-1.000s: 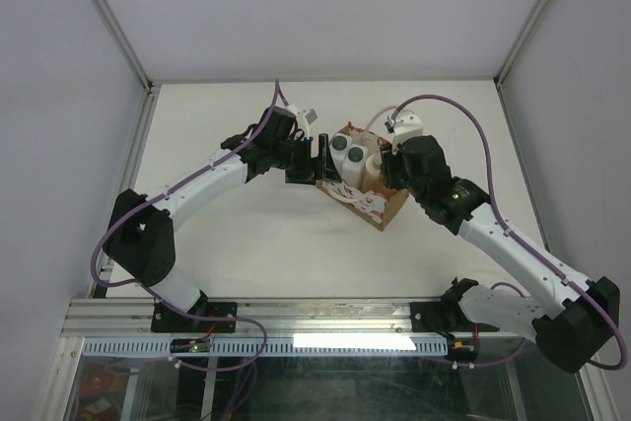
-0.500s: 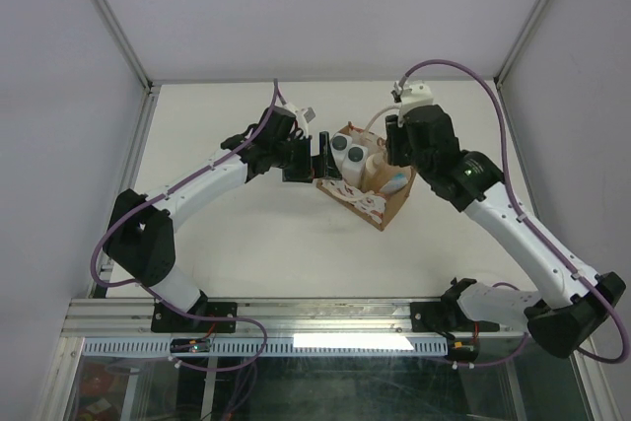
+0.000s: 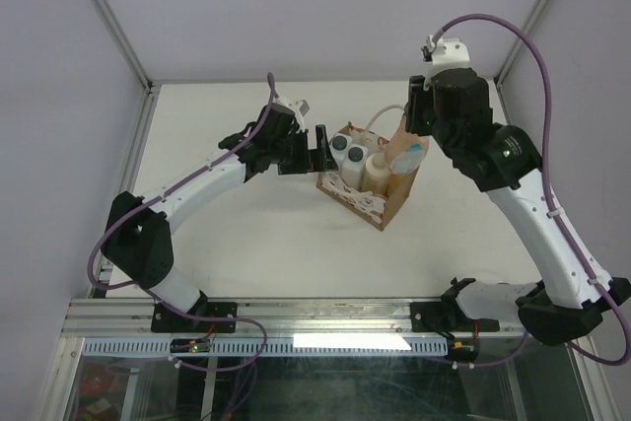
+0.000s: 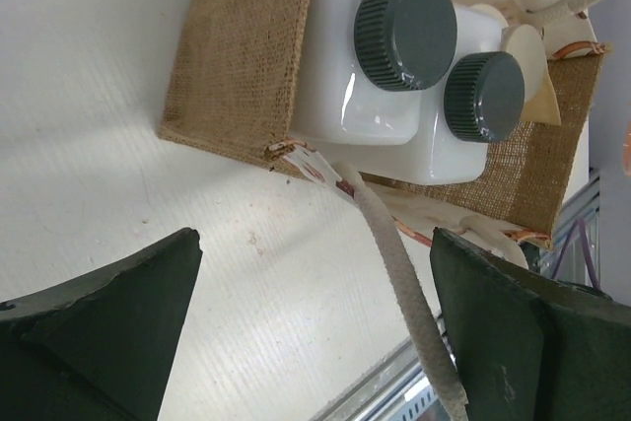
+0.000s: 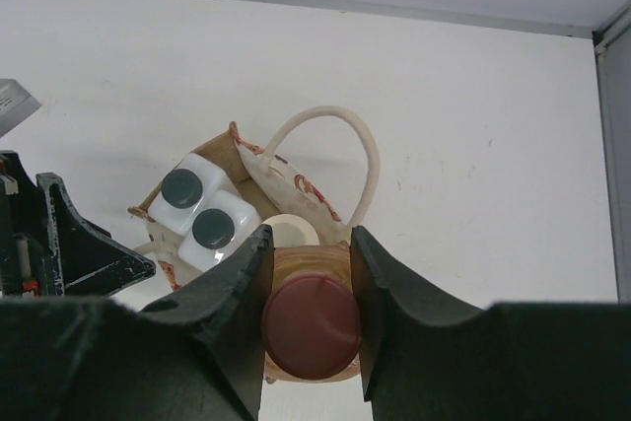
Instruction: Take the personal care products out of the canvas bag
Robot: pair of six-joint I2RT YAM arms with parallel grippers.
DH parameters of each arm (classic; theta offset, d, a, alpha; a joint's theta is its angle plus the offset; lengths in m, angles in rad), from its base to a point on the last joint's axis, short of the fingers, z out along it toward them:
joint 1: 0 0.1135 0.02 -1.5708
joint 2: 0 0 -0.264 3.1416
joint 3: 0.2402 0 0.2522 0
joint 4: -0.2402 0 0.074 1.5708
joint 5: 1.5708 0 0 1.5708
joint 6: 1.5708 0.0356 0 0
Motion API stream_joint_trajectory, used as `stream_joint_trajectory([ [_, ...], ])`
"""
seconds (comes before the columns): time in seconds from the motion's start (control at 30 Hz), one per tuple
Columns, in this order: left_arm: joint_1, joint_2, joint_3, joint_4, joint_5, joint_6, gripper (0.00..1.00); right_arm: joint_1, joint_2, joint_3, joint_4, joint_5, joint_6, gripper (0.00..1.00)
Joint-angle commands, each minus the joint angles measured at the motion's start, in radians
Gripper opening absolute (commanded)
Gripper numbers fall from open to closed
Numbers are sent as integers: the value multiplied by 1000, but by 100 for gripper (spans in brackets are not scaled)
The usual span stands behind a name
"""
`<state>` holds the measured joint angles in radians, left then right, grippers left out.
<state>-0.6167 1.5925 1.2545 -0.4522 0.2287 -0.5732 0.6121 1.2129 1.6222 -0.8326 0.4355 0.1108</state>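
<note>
the right end effector (image 5: pixel 309 278), partly closed, clamps the peach-orange bottle (image 5: pixel 312 327) above the canvas bag (image 4: pixel 242 56). the left end effector (image 4: pixel 314 244) stands wide open, empty, facing the bag.

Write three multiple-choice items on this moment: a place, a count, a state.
1. Where is the peach-orange bottle? A) between the fingers of the right gripper B) dropped, lying on its side C) out of view
2. How many dark-capped white bottles are in the canvas bag? A) one B) two C) four
3. The fingers of the left gripper are: A) shut on a bottle B) spread open beside the bag C) shut empty
Answers: 1A, the fingers clamp its sides; 2B, two dark caps show side by side; 3B, both fingers stand wide apart.
</note>
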Motion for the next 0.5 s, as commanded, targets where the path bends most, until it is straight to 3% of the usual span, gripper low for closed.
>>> stream_joint_trajectory([
  [0.0,2,-65,59,46,-85,39,99,-40,2,158,44,47,-4,0],
  [0.17,39,-91,69,37,-125,74,99,-105,20,199,21,53,-35,0],
  [0.47,114,-58,147,-33,-89,117,99,-324,57,85,144,-24,-55,0],
])
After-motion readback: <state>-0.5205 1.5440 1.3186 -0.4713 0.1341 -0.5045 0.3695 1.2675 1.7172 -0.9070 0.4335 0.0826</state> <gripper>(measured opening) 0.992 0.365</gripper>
